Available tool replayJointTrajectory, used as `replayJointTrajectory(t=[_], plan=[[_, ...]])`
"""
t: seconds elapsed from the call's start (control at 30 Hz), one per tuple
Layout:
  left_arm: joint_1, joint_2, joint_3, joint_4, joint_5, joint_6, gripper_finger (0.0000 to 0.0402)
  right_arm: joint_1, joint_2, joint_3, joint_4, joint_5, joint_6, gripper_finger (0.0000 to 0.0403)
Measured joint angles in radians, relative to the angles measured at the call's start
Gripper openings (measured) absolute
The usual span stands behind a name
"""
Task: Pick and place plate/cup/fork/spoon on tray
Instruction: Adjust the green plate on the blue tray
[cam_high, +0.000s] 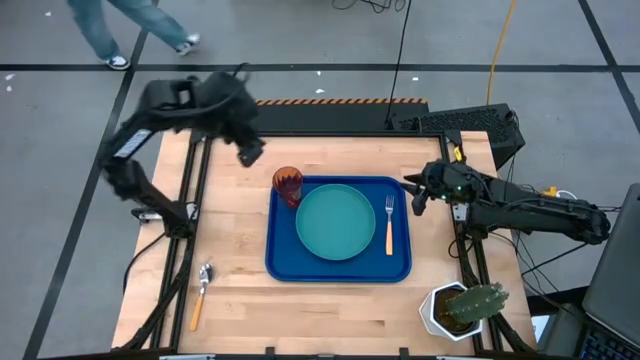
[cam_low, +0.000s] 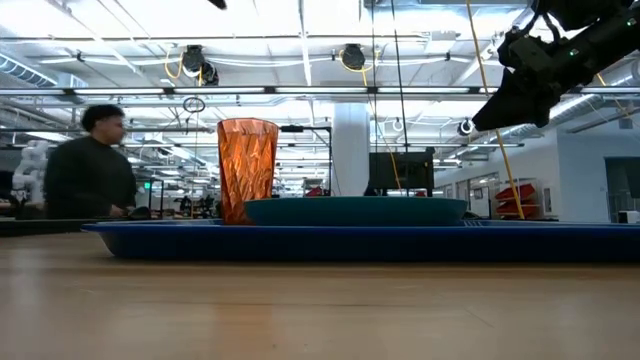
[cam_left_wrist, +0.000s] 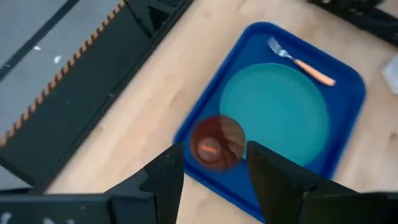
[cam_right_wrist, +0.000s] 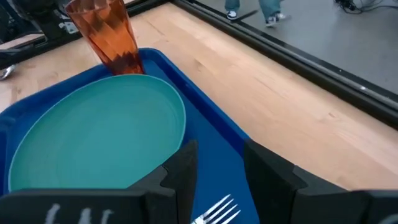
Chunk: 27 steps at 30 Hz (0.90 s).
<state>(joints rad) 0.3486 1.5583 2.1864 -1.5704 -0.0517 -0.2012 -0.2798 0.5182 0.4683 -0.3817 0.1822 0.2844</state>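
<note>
The blue tray lies mid-table. The teal plate rests flat in its middle. The amber cup stands upright in the tray's far left corner. The orange-handled fork lies on the tray floor right of the plate, tines toward the far edge. The spoon lies on the bare table near the front left, outside the tray. My left gripper hangs open high above the table, up and to the far left of the cup. My right gripper stands open above the tray's far right corner, with nothing between its fingers.
A white pot with a cactus stands at the table's near right corner. Black frame rails run along both sides of the table. A person walks on the floor beyond the far edge. Bare wood lies between spoon and tray.
</note>
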Motion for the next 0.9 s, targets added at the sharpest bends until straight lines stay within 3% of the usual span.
replayJointTrajectory(t=[0.17, 0.37, 0.47, 0.63, 0.9], plan=[[-0.108, -0.092, -0.184, -0.002, -0.027, -0.066, 0.0175, 0.0, 0.004, -0.073, 0.115, -0.015, -0.013, 0.0121], [-0.244, -0.103, -0.467, -0.001, -0.046, -0.097, 0.0175, 0.0, 0.026, -0.118, 0.275, -0.267, -0.067, 0.0121], [-0.302, -0.101, -0.602, 0.0, -0.046, -0.125, 0.0175, 0.003, 0.04, -0.109, 0.333, -0.324, -0.069, 0.0121], [-0.384, -0.132, -0.797, 0.019, -0.05, -0.163, 0.0175, 0.066, 0.099, -0.041, 0.356, -0.324, -0.099, 0.0121], [-0.423, -0.326, -1.09, 0.361, 0.007, -0.218, 0.0175, 0.272, 0.354, 0.109, 0.431, -0.195, -0.216, 0.0121]])
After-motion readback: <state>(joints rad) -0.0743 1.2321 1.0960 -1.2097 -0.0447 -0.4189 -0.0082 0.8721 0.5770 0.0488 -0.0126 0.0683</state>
